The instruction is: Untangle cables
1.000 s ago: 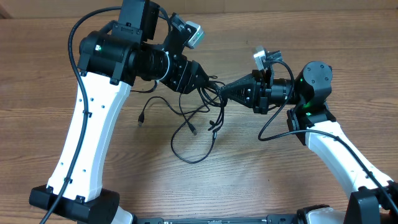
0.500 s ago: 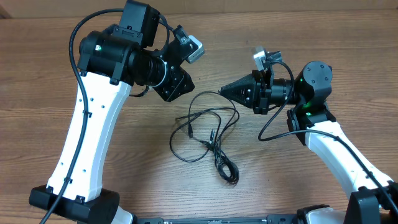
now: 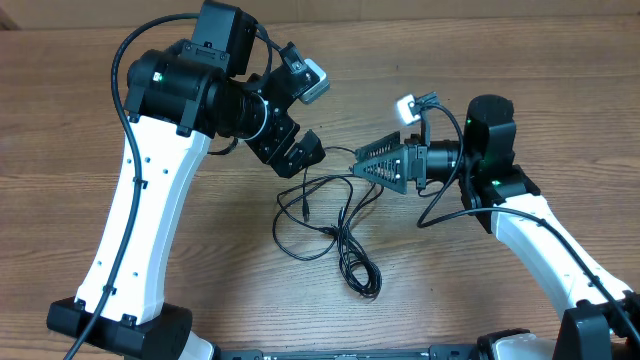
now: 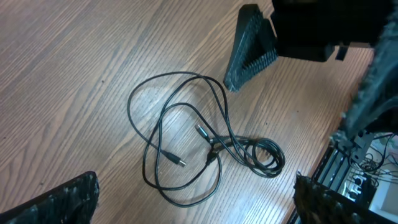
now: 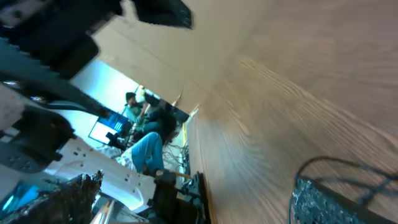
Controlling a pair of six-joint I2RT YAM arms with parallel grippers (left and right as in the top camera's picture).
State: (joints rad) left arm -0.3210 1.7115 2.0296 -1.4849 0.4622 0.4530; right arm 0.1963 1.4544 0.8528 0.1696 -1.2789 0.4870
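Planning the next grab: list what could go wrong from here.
1. The thin black cables bunch into a tight coil at one end; pulling a loop may cinch it.
2. Small plug ends lie inside the loops and could snag.
3. The open left tool and right tool sit close; they might collide.

The right wrist view is blurred, its right edge cutting off the cables (image 5: pixel 348 165).
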